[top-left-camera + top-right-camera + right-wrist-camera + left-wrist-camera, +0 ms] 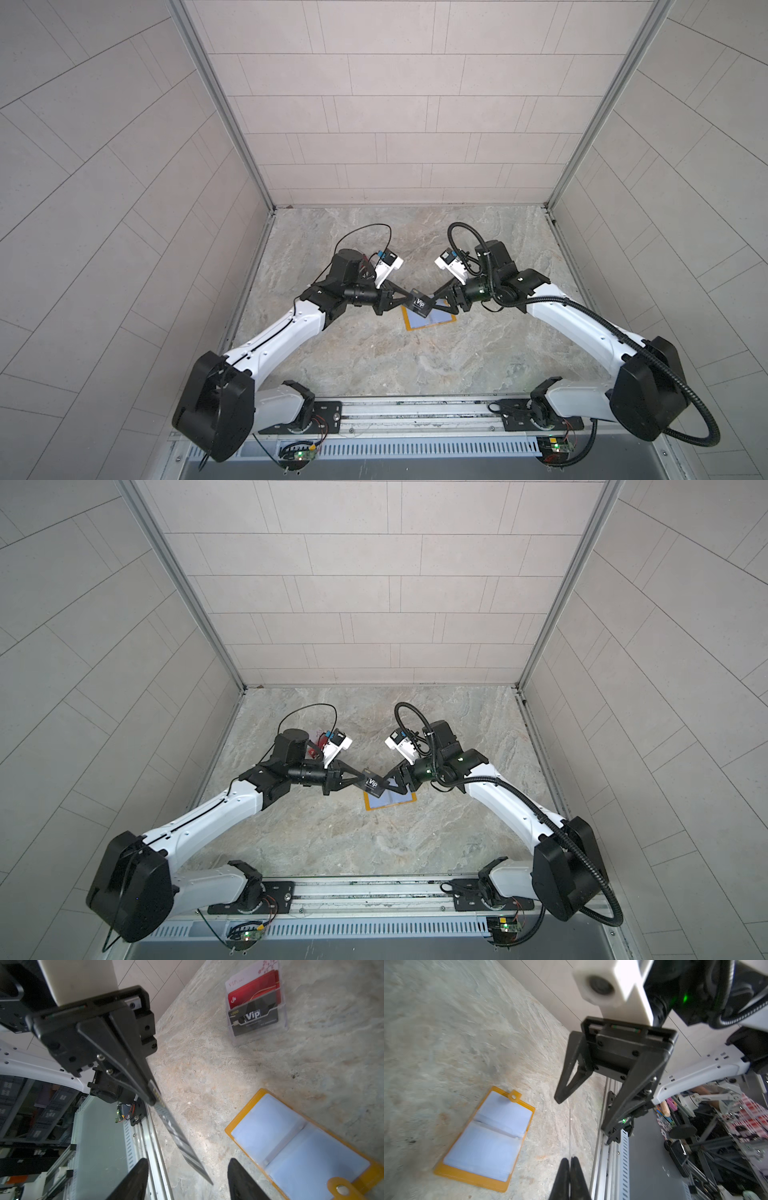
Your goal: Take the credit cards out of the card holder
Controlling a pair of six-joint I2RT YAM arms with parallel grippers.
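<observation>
The mustard-yellow card holder lies open on the table, with its bluish sleeves facing up. Just above it hangs a black credit card printed "Vip". My left gripper is shut on one end of that card, which shows edge-on in the left wrist view. My right gripper stands open, its fingers apart on either side of the card's free end without touching it.
A clear plastic box stands at the back left behind the left arm. It holds a whitish card, a red card and a black Vip card. The metal rail runs along the table's front edge.
</observation>
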